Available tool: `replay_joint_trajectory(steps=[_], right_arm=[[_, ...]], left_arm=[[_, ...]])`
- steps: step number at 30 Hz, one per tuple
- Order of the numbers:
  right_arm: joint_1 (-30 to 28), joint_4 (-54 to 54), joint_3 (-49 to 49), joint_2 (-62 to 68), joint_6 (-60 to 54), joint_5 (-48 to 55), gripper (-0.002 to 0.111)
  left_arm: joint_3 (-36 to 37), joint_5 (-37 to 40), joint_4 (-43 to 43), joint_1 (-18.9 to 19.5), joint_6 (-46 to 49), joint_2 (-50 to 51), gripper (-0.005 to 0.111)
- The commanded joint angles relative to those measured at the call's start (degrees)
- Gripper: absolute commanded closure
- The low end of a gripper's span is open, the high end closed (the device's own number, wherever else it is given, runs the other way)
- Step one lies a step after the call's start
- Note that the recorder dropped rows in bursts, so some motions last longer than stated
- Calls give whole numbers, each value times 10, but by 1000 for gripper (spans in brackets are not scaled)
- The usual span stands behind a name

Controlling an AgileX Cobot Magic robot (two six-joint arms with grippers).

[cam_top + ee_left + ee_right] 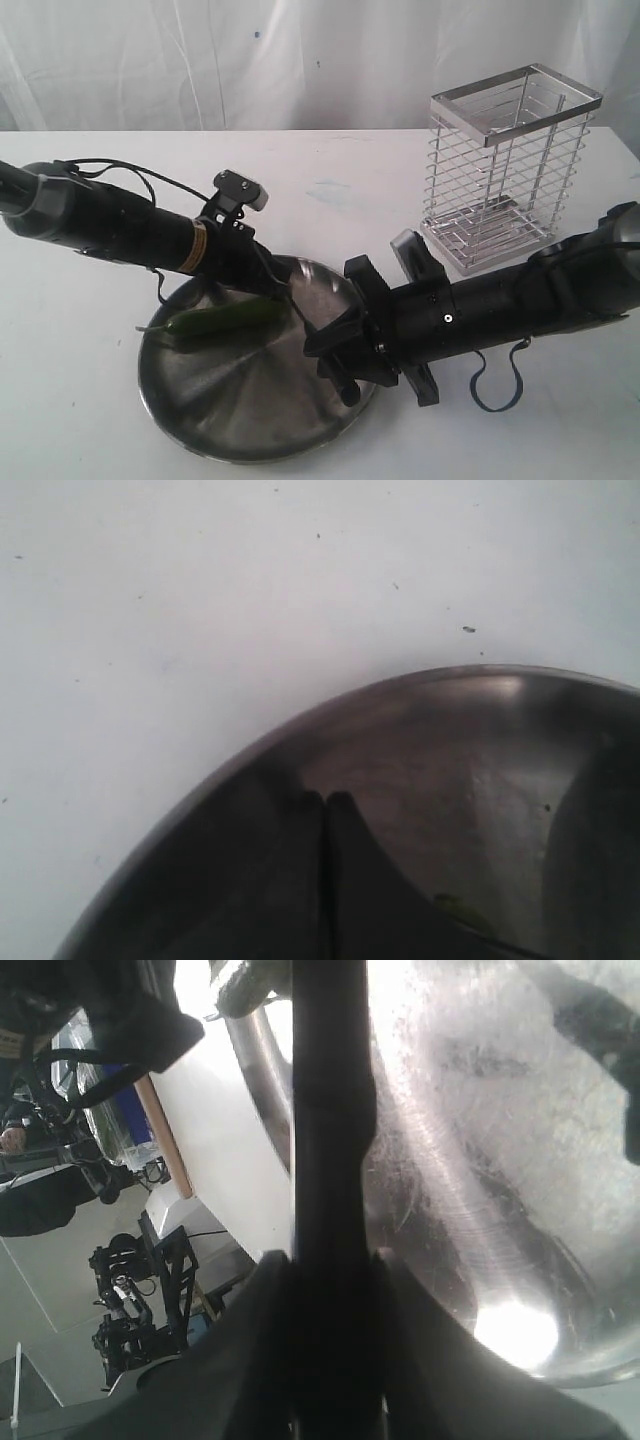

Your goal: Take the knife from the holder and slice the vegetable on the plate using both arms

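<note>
While the big round plate sits on the white table, the tall wire holder stands empty well off to one side, so taking the knife out looks done. The right gripper has its fingers closed on the black knife, low over the plate. The left gripper is pinched shut, with nothing in it that I can see, right by one end of the green chilli. The chilli lies whole on the plate, so I think all the slicing is left to do.
</note>
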Motion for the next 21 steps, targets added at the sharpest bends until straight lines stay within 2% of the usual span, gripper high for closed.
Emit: replay_joint_trajectory(steps=[1,6,14,16,21], right_arm=[[-5,5,-2,0,-40,5,108],[-5,5,-2,-1,-56,3,108],[-5,-6,-2,-8,-70,4,108],[-5,-23,-2,-18,-99,4,108],[4,-59,6,-54,-93,0,108]], left_arm=[[-9,-4,24,-1,1,-4,106],[-11,-4,18,4,-1,-57,106],[-11,-31,36,6,-57,-137,106],[-11,-31,54,6,-83,-153,106],[1,1,92,6,-174,-190,106]])
